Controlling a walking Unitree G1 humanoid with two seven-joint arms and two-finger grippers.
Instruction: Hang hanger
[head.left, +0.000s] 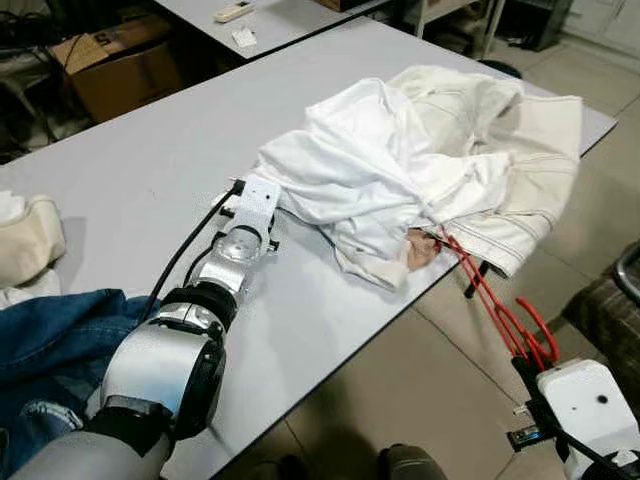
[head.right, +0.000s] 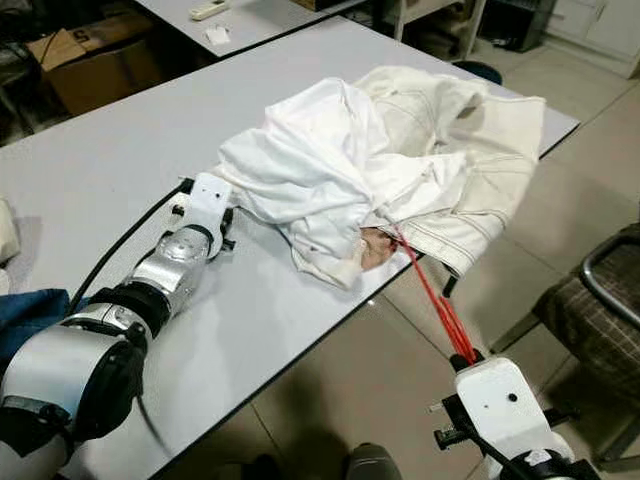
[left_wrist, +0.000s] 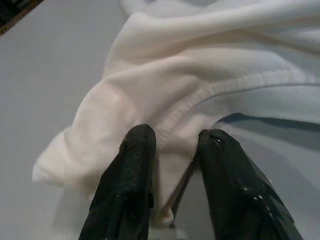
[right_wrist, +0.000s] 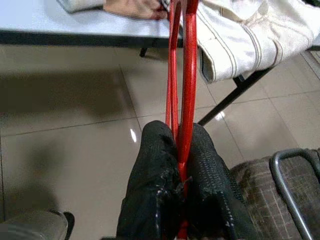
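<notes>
garments on table (head.left: 130, 170) — 4: white shirt (head.left: 370, 160), cream jacket (head.left: 520, 160), blue denim, another cream garment | red hanger (head.left: 495, 300) — 1 | grippers — 2: left gripper (left_wrist: 172, 165), right gripper (right_wrist: 181, 150) | cardboard box (head.left: 115, 65) — 1 | chair (head.right: 600, 310) — 1

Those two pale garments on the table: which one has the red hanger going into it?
The thin bright white shirt; the red hanger runs under its hem, beside the thicker cream stitched jacket.

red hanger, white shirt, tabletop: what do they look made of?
Red hanger: looks like glossy plastic or coated wire; thin smooth rods, clamped in the right gripper.
White shirt: soft knit cloth, matte; stitched hem in the left wrist view, where the left gripper is open around it.
Table: smooth pale grey, probably laminate, with a dark edge.
</notes>
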